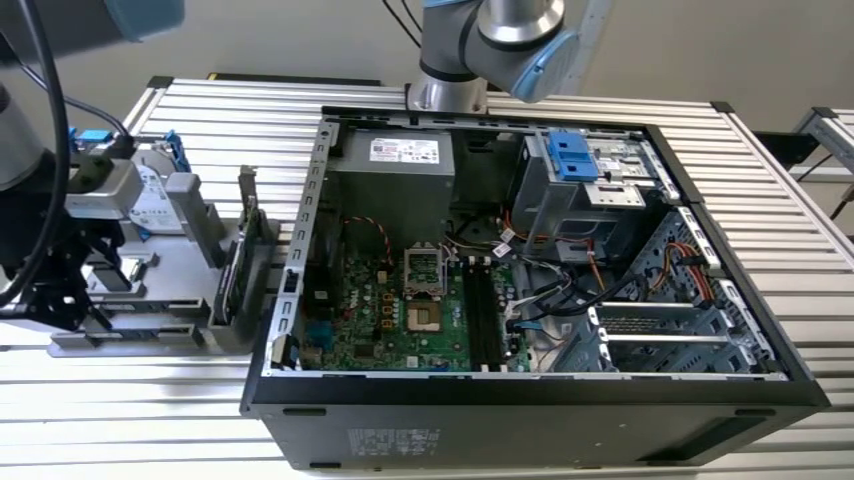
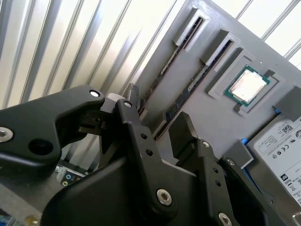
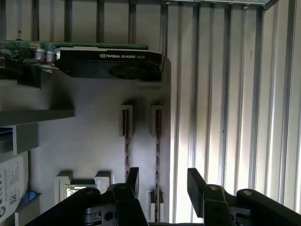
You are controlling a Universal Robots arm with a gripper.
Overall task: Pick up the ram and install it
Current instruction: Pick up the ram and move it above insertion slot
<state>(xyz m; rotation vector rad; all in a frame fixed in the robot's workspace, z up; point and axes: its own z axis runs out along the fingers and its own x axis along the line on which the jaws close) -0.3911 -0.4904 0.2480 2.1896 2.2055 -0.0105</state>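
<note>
I see my gripper (image 3: 162,186) with its jaws apart and holding nothing, over the grey tray (image 3: 94,141) on the bench (image 3: 225,94), where the ram (image 3: 157,141) stands on its edge in a slot, in line with the gap between the jaws, a second stick (image 3: 126,150) just beside it.

Worktop: ribbed silver slats (image 1: 200,110) running under everything.
Parts holder: grey tray (image 3: 94,141) resting on the slats, directly beneath the tool (image 3: 164,181).
Computer case: open black tower (image 1: 534,410) on its side, just beyond the holder from the tool.
</note>
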